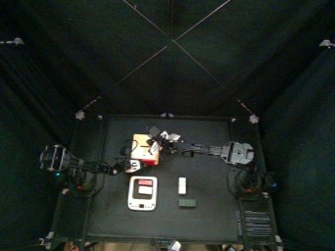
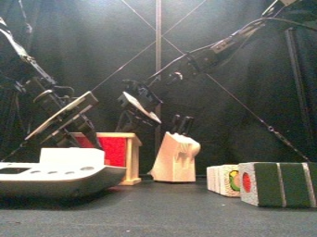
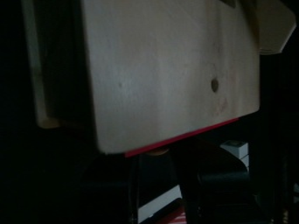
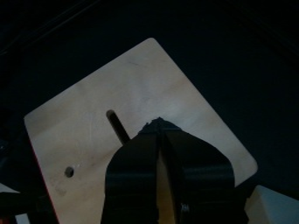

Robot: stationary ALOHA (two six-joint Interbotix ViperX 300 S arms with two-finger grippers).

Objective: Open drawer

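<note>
Orange-tan and boxy, with a red face: the drawer point(image 1: 144, 147), seen from above, left of the middle of the black table point(image 1: 216, 176) and toward its far side. Left gripper point(image 1: 125, 165) close at the drawer's near-left corner, right gripper point(image 1: 163, 137) reaching across from the right to its far-right corner. Nearer the front edge, well apart from the drawer, a white slab with a red patch point(image 1: 143, 194), a small white bar point(image 1: 182, 184) and a small dark block point(image 1: 187, 202). Bare table to the right of the drawer, under the right arm, and along the far edge.

From table height: red face framed in tan, half hidden behind the white slab at the left. Just beside it to the right, a pale tan piece with dark handles sticking up. Coloured blocks point(image 2: 266, 183) near the front at far right. Left gripper in front of the drawer, right gripper over its top, with open floor between the pale piece and the blocks.

From the left wrist: a broad tan wooden panel with one small hole filling most of the view, a thin red edge along its lower side. Cannot tell this gripper's state.

From the right wrist: the same tan panel with a dark slot and a small hole, corners clear against the black. Black jaws pressed together, their tip over the panel beside the slot, nothing visible between them.
</note>
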